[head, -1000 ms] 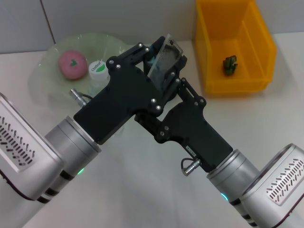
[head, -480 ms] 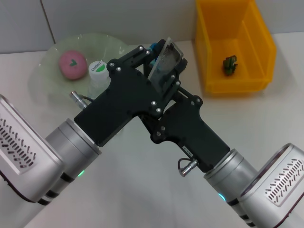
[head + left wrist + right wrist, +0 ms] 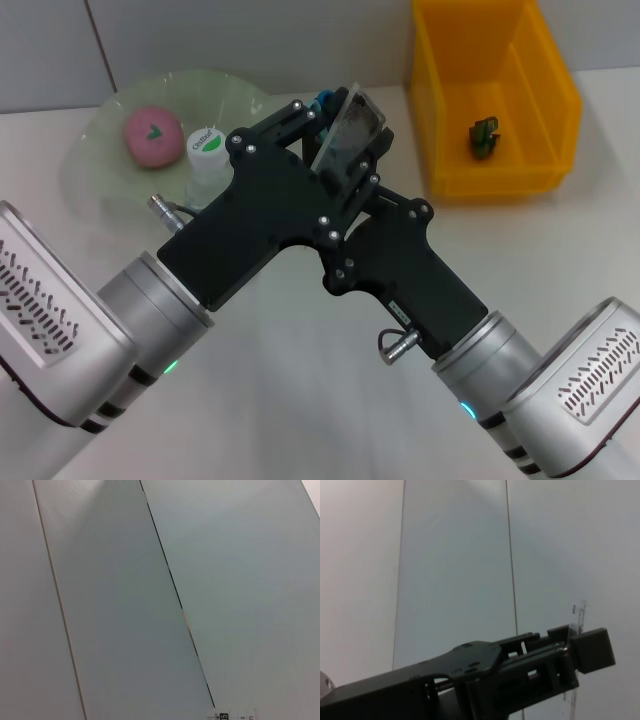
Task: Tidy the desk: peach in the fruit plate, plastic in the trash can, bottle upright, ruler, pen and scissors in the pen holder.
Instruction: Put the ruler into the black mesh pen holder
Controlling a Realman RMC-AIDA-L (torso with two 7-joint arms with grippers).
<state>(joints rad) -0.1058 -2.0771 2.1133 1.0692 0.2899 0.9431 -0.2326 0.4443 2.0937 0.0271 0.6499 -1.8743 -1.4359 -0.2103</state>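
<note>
Both grippers meet mid-table around the clear ruler, raised off the desk.

Left gripper and right gripper cross each other near the far centre, with the ruler tilted up between their tips. The left jaws look closed on the ruler's edge. The right jaws sit against it, but I can't tell if they're actually clamped or how wide they are. The left wrist view shows only wall panels and a sliver of ruler scale. The right wrist view shows the left gripper with the ruler at its tip. Peach is in the fruit plate, far left. Bottle is upright just beside the plate. The yellow trash can is far right, with a small green item inside.
</note>
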